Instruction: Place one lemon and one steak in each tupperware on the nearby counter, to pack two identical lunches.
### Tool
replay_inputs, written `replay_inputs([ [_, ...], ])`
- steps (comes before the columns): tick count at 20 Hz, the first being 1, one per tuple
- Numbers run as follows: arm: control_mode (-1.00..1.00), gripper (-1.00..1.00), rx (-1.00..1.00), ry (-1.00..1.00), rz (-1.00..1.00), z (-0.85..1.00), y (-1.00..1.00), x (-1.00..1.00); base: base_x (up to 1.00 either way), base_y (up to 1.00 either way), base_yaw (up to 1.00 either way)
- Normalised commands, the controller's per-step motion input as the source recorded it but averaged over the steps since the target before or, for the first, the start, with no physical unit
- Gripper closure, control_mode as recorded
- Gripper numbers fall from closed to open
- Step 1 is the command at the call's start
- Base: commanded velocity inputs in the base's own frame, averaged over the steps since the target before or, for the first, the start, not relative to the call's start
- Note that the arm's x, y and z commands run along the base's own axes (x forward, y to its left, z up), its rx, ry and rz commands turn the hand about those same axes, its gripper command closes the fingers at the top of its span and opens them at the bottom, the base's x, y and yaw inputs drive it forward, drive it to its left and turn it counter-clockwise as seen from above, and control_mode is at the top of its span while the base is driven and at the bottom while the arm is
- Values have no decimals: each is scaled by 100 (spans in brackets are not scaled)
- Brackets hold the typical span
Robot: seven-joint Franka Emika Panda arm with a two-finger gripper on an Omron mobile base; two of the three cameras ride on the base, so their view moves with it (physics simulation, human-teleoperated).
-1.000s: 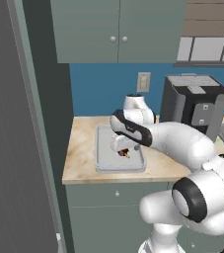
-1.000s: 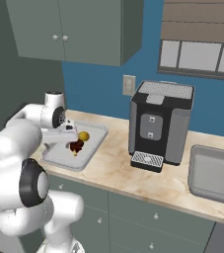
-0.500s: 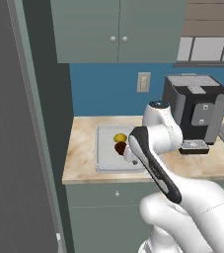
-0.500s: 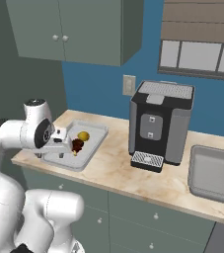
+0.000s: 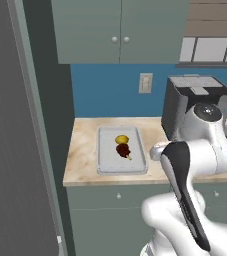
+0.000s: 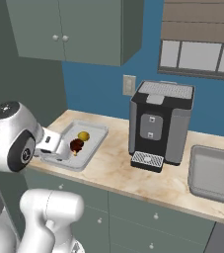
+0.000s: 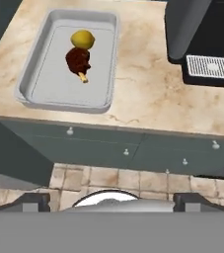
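Desk: beige marbled desk [image 6: 118,173] runs below grey-green wall cabinets and a blue back wall; a dark coffee machine [image 6: 160,126] stands mid-desk.
Near tupperware: grey tray [image 7: 44,81] at about 11 o'clock in the hand view, already holding one lemon [image 7: 82,38] and one steak [image 7: 78,60], the two touching, the lemon at 12 o'clock of the meat.
Far tupperware: second grey tray [image 6: 209,173] at 3 o'clock of the coffee machine in the right base view; nothing visible inside it.
Jaws: released, spread wide, holding nothing; the two finger tips [image 7: 32,201] sit at the bottom corners of the hand view, well apart from the tray and off the desk edge, over the floor.
Step in hand: judged, first lunch packed; arm is clear of the tray.
Next move: judged, fetch a second lemon and steak for the far tray; neither spare piece shows, so a search or a base drive seems needed.
Change from earlier frames: the hand was over the near tray a second ago; it has since swung back and away, leaving the food in place.
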Motion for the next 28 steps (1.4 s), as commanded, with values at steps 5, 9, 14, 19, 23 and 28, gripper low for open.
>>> replay_inputs([
  [5,-100,-100,0,-38,-11,70,-3,-50,0,0,0],
  [9,-100,-100,0,-33,0,32,0,-27,0,0,0],
  [14,100,-100,0,-13,3,6,0,-16,-37,-7,6],
  [19,100,-100,0,0,0,0,0,0,-84,-30,9],
  [23,100,-100,0,0,0,0,0,0,-90,-49,22],
  [28,100,-100,0,0,0,0,0,0,-82,-66,58],
])
